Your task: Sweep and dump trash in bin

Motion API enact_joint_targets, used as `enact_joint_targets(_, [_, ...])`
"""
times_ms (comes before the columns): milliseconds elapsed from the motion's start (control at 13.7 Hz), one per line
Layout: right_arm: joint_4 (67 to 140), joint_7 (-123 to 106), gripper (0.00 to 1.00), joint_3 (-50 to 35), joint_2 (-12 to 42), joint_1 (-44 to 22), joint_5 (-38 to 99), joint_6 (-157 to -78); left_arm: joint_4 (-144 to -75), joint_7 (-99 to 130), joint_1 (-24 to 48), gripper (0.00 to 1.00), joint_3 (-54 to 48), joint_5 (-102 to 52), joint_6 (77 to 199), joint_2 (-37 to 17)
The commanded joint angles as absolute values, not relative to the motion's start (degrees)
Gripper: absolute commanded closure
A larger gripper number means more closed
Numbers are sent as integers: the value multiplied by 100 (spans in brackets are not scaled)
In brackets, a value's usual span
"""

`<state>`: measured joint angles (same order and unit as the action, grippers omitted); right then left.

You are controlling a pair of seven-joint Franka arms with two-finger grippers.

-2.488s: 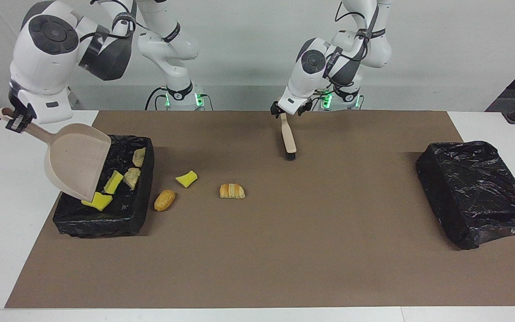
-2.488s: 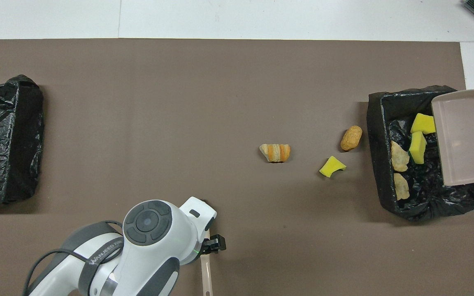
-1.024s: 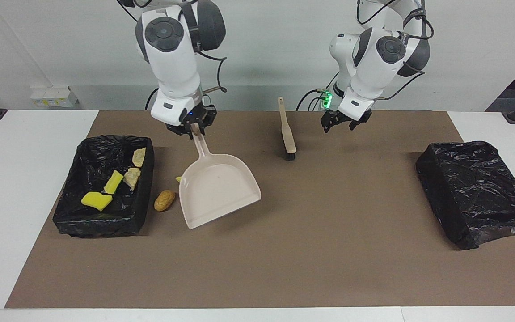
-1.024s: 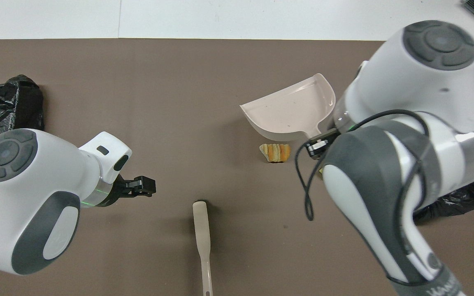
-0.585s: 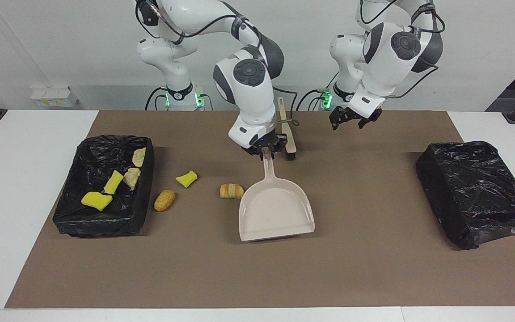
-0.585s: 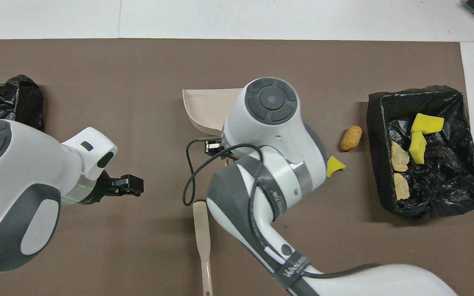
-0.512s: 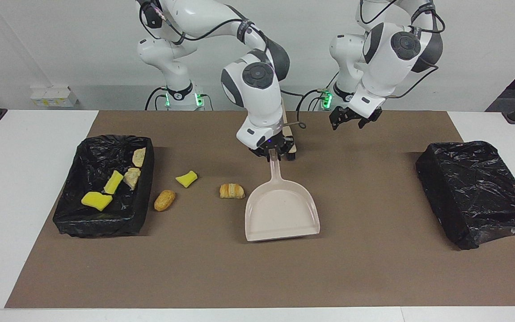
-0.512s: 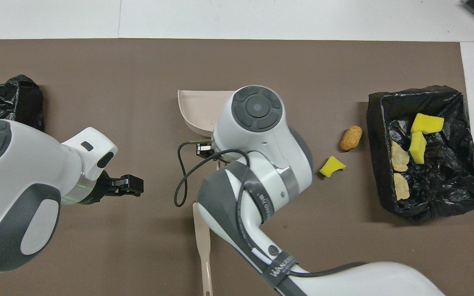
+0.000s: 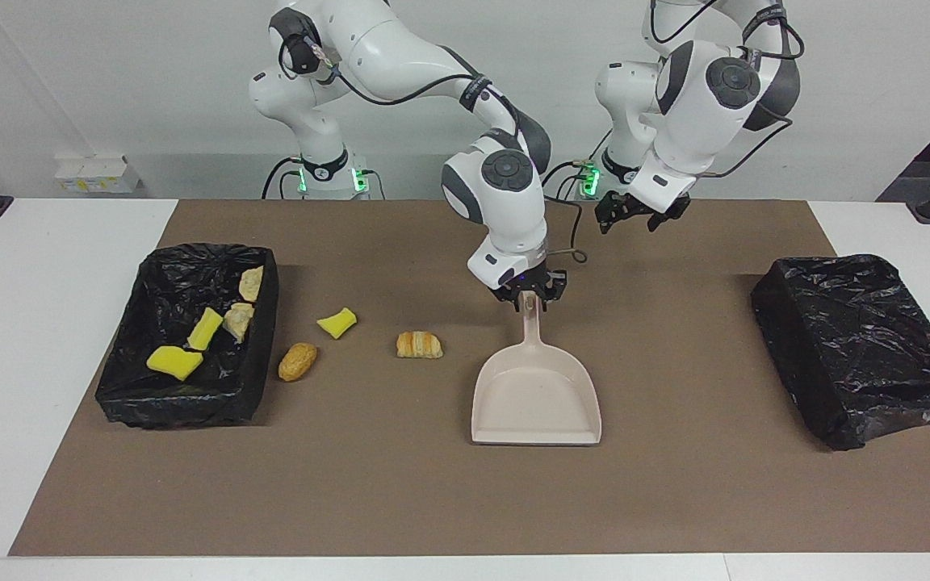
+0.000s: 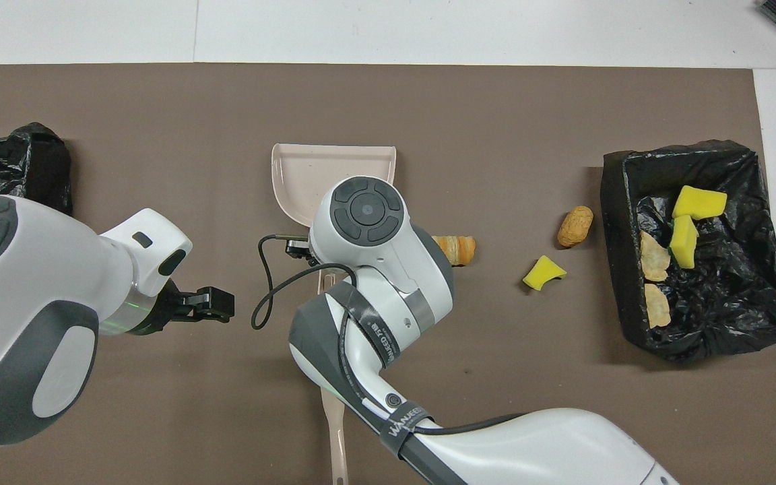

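Note:
The beige dustpan (image 9: 536, 399) (image 10: 324, 168) lies flat on the brown mat near the middle, mouth pointing away from the robots. My right gripper (image 9: 528, 295) is at the top of its handle; the wrist hides it from overhead. Three pieces of trash lie loose on the mat: a croissant bit (image 9: 419, 344) (image 10: 459, 249) beside the dustpan, a yellow sponge chunk (image 9: 337, 322) (image 10: 543, 273) and a bread roll (image 9: 297, 361) (image 10: 575, 225) next to the bin (image 9: 190, 407) (image 10: 620, 269). Several more pieces lie in the bin. My left gripper (image 9: 634, 216) (image 10: 216, 304) hangs open and empty over the mat.
The brush's handle (image 10: 335, 431) shows near the robots' edge; the right arm covers its head. A second black-bagged bin (image 9: 860, 347) stands at the left arm's end. The brown mat (image 9: 433, 500) covers most of the white table.
The right arm has carried the dustpan from above the bin toward the left arm's end and lowered it flat onto the mat. The left gripper has risen and moved aside.

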<state>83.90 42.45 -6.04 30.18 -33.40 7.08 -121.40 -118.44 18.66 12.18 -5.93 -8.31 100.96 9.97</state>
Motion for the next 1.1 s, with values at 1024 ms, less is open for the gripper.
enact_joint_targets(1024, [11688, 2777, 0, -624, -359, -3128, 1405, -10862, -10476, 2962, 2180, 0, -782, -492, 12216, -1318])
